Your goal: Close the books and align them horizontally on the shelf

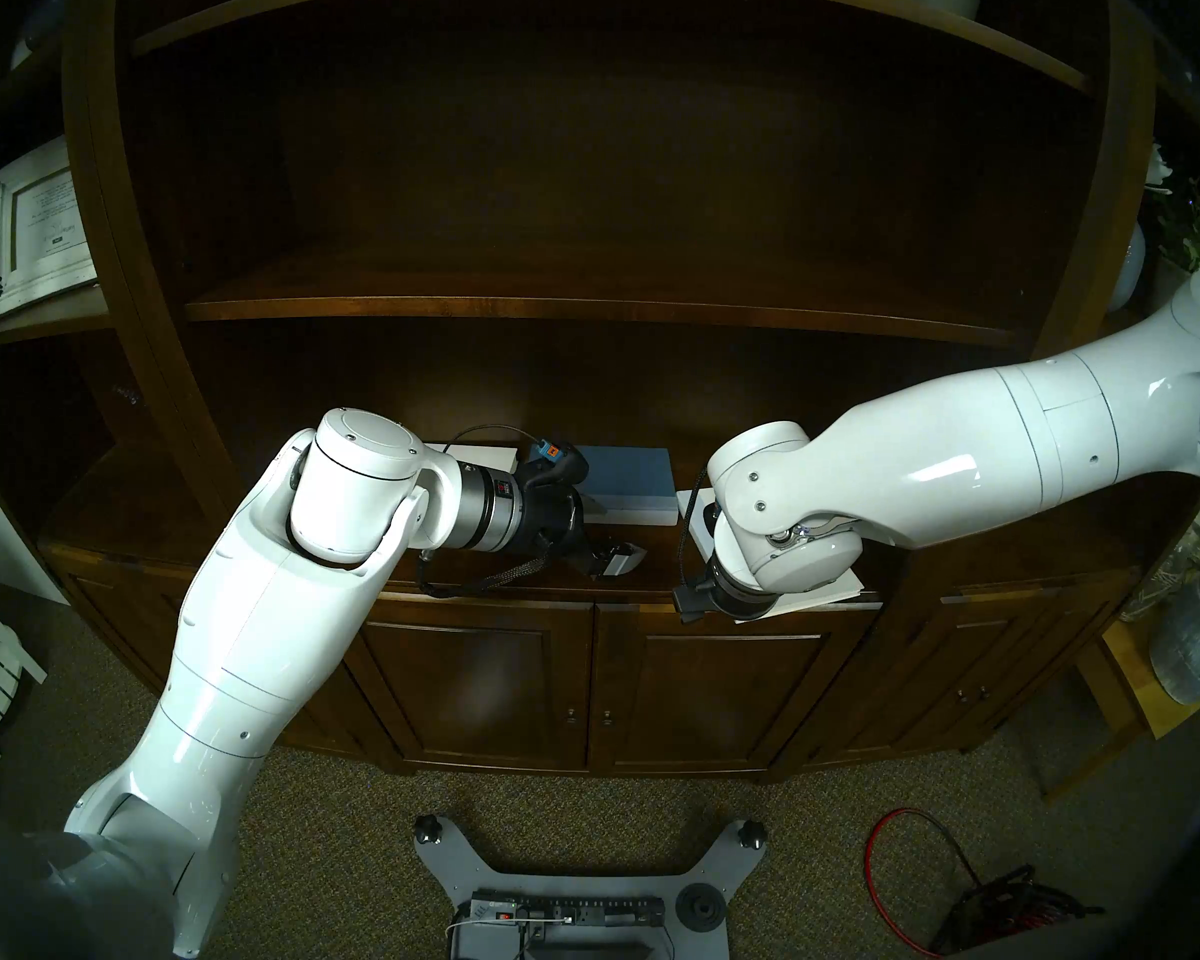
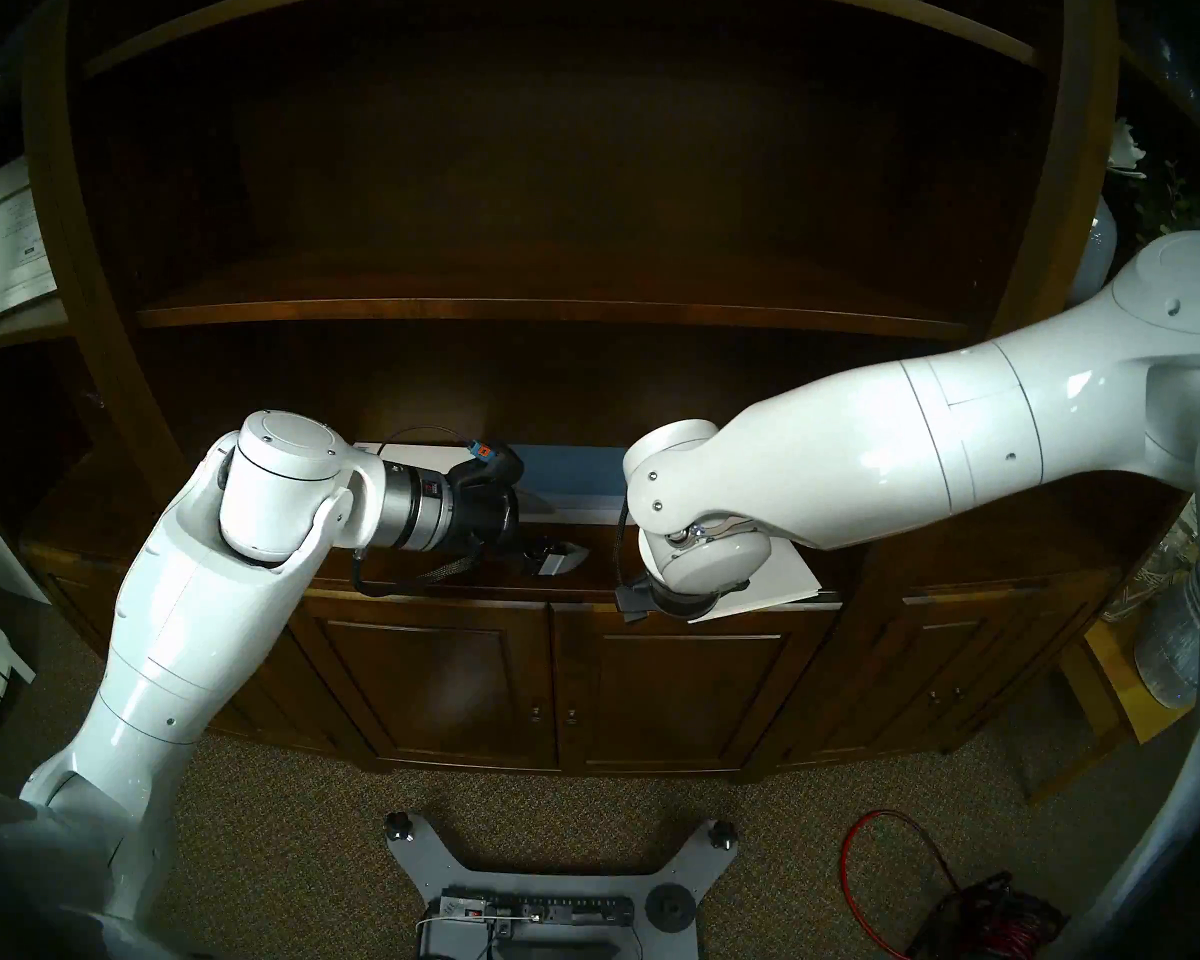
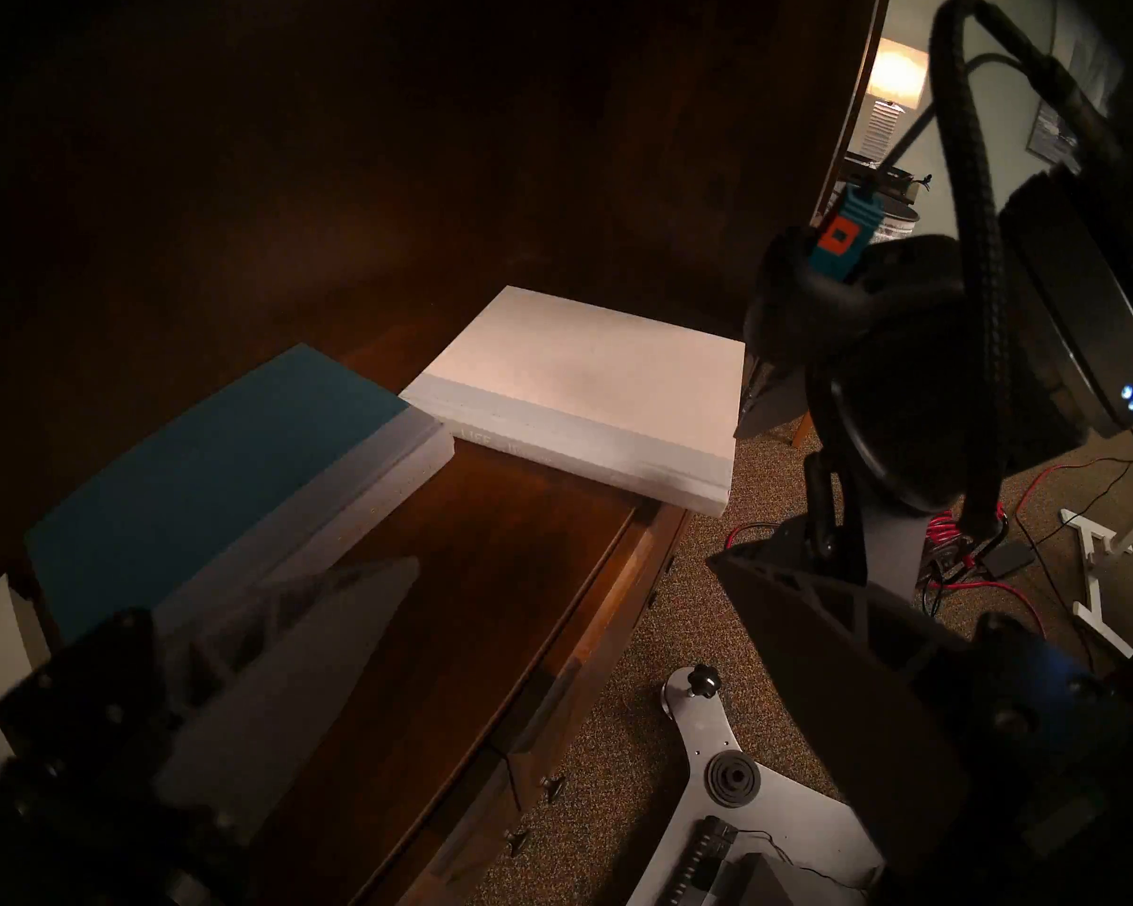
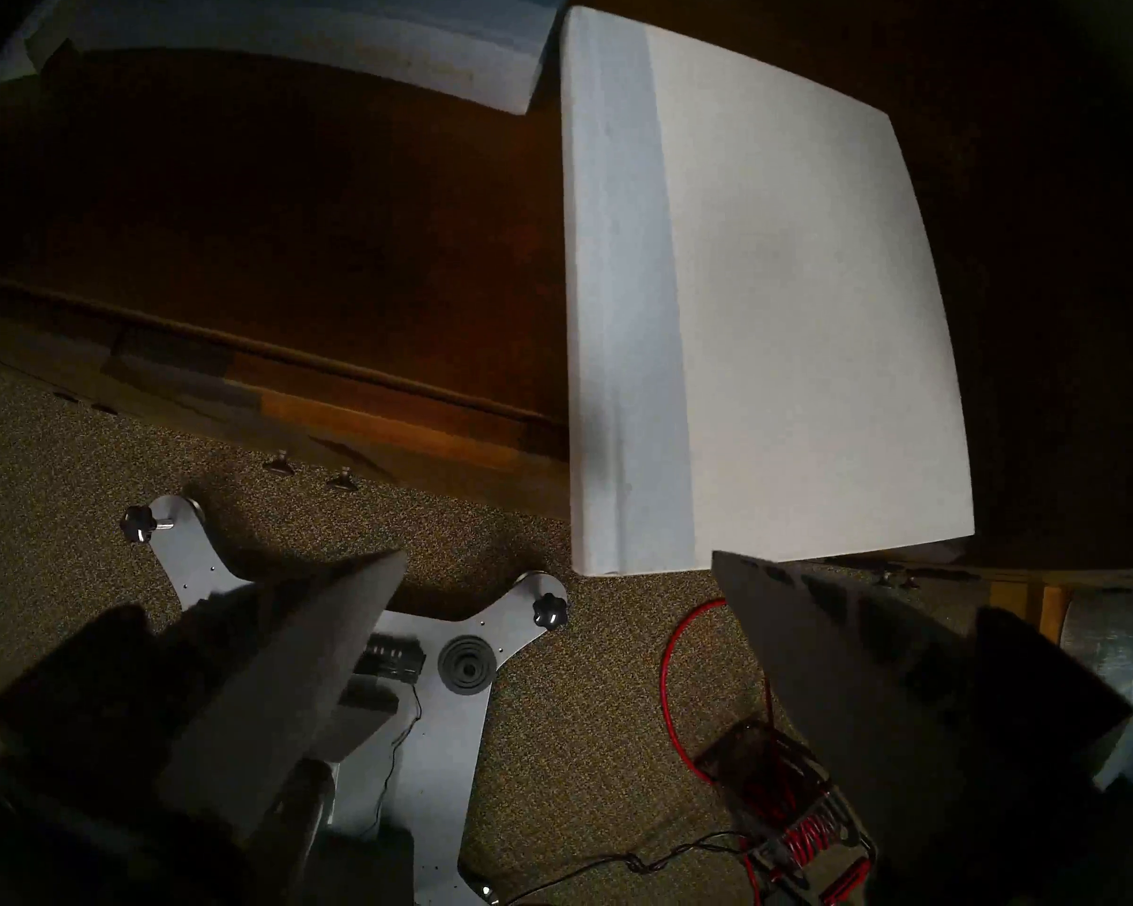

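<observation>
— While the left gripper (image 3: 551,623) hangs over the shelf (image 3: 485,591), what has it got hold of?
— Nothing; its fingers are spread wide, near the blue book (image 3: 204,466), which lies closed at the back.
— And the right gripper (image 4: 557,597)?
— Also spread and empty, at the front end of the white book with the grey-blue spine strip (image 4: 780,310). That book lies closed, angled, jutting past the shelf's front edge.
— The third?
— A white book (image 1: 479,456), mostly hidden behind the left wrist.

The only legible lettering is "LIFE", pale on the grey-blue spine strip of the white book (image 3: 570,395), ahead of the left claw (image 3: 551,610); the letters after it are too blurred to read.
</observation>
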Robot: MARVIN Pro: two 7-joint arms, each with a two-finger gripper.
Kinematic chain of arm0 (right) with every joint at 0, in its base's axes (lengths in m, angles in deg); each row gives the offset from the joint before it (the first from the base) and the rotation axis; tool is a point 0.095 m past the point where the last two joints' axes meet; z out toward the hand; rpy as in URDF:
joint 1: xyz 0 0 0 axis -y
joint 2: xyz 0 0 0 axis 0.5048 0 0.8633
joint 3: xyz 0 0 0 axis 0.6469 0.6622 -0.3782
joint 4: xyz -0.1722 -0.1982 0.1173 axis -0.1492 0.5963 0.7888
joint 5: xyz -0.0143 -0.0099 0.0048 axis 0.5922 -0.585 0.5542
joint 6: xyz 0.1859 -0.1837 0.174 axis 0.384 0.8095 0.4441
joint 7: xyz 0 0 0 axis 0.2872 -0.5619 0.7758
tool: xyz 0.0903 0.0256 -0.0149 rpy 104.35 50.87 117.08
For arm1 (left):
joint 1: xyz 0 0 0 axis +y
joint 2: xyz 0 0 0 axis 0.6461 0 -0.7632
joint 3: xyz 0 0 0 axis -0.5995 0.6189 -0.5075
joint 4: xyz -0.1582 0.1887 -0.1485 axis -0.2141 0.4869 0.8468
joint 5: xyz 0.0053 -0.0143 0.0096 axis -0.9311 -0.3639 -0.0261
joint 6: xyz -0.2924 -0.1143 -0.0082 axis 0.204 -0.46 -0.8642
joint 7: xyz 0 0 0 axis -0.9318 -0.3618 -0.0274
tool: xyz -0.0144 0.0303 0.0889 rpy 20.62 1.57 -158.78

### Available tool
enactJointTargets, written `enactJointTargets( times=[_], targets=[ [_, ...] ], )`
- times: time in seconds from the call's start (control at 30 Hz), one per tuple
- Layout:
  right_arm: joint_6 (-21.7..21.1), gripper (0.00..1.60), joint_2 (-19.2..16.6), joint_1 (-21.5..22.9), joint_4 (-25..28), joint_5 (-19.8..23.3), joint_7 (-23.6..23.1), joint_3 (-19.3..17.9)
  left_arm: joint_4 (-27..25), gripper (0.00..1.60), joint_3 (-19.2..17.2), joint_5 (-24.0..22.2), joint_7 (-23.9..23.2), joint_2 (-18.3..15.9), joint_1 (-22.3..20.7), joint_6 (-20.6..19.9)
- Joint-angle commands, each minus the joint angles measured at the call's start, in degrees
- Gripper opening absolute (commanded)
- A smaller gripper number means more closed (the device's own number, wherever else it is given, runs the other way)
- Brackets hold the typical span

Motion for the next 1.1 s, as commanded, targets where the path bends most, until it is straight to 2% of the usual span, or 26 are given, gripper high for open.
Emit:
enactJointTargets(
  times=[0.0, 0.3, 0.57, 0.73, 1.07],
  targets=[
    [0.2, 1.6, 0.4, 0.0, -1.6, -1.6, -0.5, 0.1, -1.1, 1.6, -0.5, -0.1, -0.1, 0.2, -1.8, 0.3],
    [2.3, 1.6, 3.9, -1.1, -3.6, -1.6, 3.8, 1.3, -1.1, 1.6, -0.5, -0.1, -0.1, 0.3, -1.8, 0.3],
    [3.7, 1.6, 5.3, -2.0, -4.7, -1.7, 5.5, 1.9, -1.1, 1.6, -0.5, -0.1, -0.1, 0.3, -1.8, 0.3],
    [4.7, 1.6, 7.0, -2.5, -5.9, -1.2, 8.3, 2.6, -1.1, 1.6, -0.5, 0.0, -0.1, 0.3, -1.8, 0.3],
    [6.1, 1.6, 7.8, -2.5, -6.5, -1.3, 11.6, 4.3, -1.1, 1.6, -0.5, 0.0, -0.1, 0.3, -1.8, 0.3]
  ],
)
